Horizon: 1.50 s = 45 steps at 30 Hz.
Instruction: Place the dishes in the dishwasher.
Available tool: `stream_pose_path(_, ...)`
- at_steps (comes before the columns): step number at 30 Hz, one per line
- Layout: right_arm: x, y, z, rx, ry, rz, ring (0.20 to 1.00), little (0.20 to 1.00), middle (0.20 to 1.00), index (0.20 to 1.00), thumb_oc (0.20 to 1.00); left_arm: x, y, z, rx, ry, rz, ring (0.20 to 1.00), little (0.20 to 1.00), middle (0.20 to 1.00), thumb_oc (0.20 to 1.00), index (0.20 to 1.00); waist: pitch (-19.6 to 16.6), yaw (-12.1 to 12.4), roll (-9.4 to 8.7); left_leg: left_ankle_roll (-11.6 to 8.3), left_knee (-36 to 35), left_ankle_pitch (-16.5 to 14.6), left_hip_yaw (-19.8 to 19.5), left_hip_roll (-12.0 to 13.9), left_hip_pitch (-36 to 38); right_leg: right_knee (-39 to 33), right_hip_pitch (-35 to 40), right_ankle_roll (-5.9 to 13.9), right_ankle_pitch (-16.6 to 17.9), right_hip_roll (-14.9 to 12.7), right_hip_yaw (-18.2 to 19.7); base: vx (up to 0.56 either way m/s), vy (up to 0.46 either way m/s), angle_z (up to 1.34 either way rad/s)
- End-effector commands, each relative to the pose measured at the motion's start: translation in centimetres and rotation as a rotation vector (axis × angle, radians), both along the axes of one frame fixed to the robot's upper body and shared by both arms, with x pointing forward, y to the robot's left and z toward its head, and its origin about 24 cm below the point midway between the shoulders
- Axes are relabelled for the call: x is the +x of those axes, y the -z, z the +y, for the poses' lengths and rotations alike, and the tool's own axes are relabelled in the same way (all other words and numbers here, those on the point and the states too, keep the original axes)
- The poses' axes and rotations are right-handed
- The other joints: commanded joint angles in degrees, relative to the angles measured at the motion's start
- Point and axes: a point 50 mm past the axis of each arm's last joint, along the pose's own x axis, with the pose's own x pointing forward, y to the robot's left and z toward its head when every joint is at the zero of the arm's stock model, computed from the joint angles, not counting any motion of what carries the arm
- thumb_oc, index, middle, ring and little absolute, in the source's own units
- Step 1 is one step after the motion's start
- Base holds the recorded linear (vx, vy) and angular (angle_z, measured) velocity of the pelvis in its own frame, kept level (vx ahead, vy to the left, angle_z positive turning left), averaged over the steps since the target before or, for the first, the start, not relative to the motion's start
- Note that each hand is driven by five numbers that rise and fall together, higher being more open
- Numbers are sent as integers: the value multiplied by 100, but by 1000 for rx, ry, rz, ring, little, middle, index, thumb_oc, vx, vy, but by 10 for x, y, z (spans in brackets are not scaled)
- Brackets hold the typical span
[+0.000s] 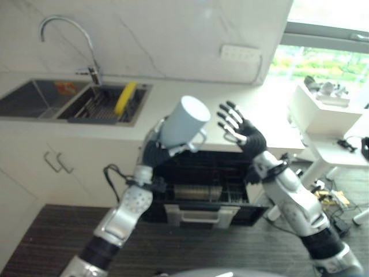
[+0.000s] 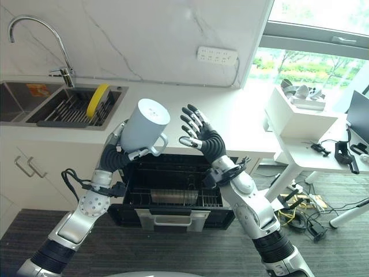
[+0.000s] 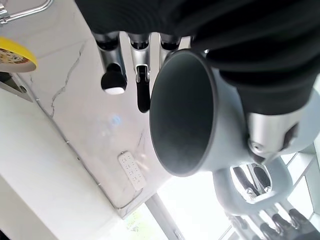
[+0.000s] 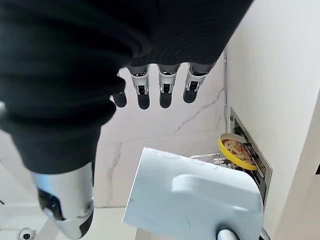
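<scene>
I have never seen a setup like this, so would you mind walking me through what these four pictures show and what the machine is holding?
This is a humanoid robot with two arms working in a kitchen. Two pictures come from cameras in its head, looking down; the other two come from cameras on each wrist, looking along the fingers.

The left robot hand holds a pale grey mug up in the air, fingers curled round it; the left wrist view looks straight into the mug's dark inside. The right robot hand is raised beside the mug with fingers spread, holding nothing.

Below the hands, the dishwasher drawer is pulled out, with a dark rack inside. On the white counter behind sits a sink with a tap, and a yellow plate stands in its rack.
</scene>
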Motion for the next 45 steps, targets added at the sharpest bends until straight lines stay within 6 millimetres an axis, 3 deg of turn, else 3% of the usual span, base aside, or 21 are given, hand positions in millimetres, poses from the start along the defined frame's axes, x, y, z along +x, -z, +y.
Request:
stream_pose_path(1,3,-53,5,78,10,-253,1000,1000,1000,1000,1000,8,-38,-24,-4,99,-185,200,200,200,200,200,117,105,105,10,53,-578,-243,50,295,47,72,380,-128,-368,-46,0,0,0)
stream_pose_path(21,7,-51,44,5,-85,-176,1000,1000,1000,1000,1000,9,-36,-44,37,161,-174,200,200,200,200,200,83,160,103,24,53,-601,-291,13,285,47,65,382,-124,-381,-81,0,0,0)
stream_pose_path(29,9,-48,50,-7,-93,-140,1000,1000,1000,1000,1000,8,-37,-47,32,182,-188,200,200,200,200,200,83,205,81,39,53,-606,-323,-5,267,47,69,387,-125,-398,-96,-3,4,1)
stream_pose_path(45,12,-41,49,214,-136,5,1000,1000,1000,1000,1000,7,-33,-49,-9,161,-184,200,200,200,200,200,101,221,50,40,53,-599,-340,6,281,47,97,368,-126,-370,-118,0,0,0)
